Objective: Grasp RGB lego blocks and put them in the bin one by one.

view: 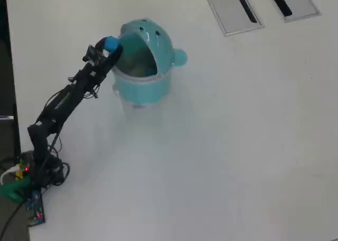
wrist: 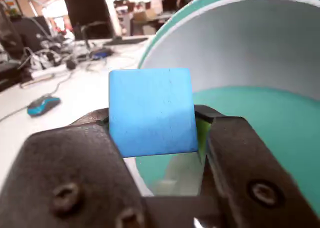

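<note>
Blue block [wrist: 151, 111] sits clamped between the black jaws of the gripper [wrist: 152, 133], held by its two side faces, top half sticking up clear of the jaws, so it should drop free once they part. In the wrist view the block is right at the mouth of the bin [wrist: 260, 133], teal floor and pale inner wall of the hood just beyond it; a sliver of yellow-green shows by the right jaw, can't tell if that's another block in the bin or something else. Overhead, the gripper [view: 109, 48] is at the left side of the bin's [view: 142, 87] opening with the block [view: 111, 42] at or just over the rim; depth isn't clear enough to say it's fully inside. The arm [view: 63, 101] is stretched out diagonally from its base at lower left, which looks like why the bin is parked with its opening facing that way: hood up, mouth toward the arm, within reach. My read: this is the release step for the blue one; needs a touch more reach in before opening, else the block could clip the rim and fall outside. Red block not visible in either view. No brands, labels or readable writing anywhere. Two grey slotted panels [view: 232, 8] at top, well apart from the action.
</note>
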Controlling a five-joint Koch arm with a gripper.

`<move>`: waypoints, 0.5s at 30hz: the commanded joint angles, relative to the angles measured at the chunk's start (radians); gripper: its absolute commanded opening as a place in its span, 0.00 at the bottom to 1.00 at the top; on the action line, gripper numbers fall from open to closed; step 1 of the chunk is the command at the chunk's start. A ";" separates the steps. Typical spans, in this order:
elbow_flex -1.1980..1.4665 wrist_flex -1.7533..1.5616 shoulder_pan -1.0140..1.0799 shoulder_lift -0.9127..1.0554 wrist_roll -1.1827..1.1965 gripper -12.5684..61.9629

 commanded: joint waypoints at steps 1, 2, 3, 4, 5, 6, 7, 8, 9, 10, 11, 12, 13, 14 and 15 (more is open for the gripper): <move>-0.133 -0.005 0.012 0.017 -0.021 0.30; -0.176 0.014 0.023 -0.008 -0.021 0.30; -0.206 0.021 0.028 -0.026 -0.021 0.30; -0.256 0.044 0.040 -0.052 -0.020 0.30; -0.273 0.046 0.046 -0.064 -0.020 0.30; -0.293 0.057 0.055 -0.074 -0.020 0.30; -0.316 0.071 0.061 -0.081 -0.020 0.30; -0.344 0.086 0.072 -0.095 -0.020 0.30; -0.354 0.094 0.080 -0.098 -0.020 0.31; -0.365 0.101 0.086 -0.104 -0.020 0.31; -0.370 0.103 0.094 -0.106 -0.020 0.31; -0.371 0.106 0.104 -0.107 -0.020 0.31; -0.371 0.104 0.124 -0.120 -0.035 0.36; -0.370 0.109 0.130 -0.123 -0.067 0.39; -0.370 0.124 0.137 -0.126 -0.107 0.44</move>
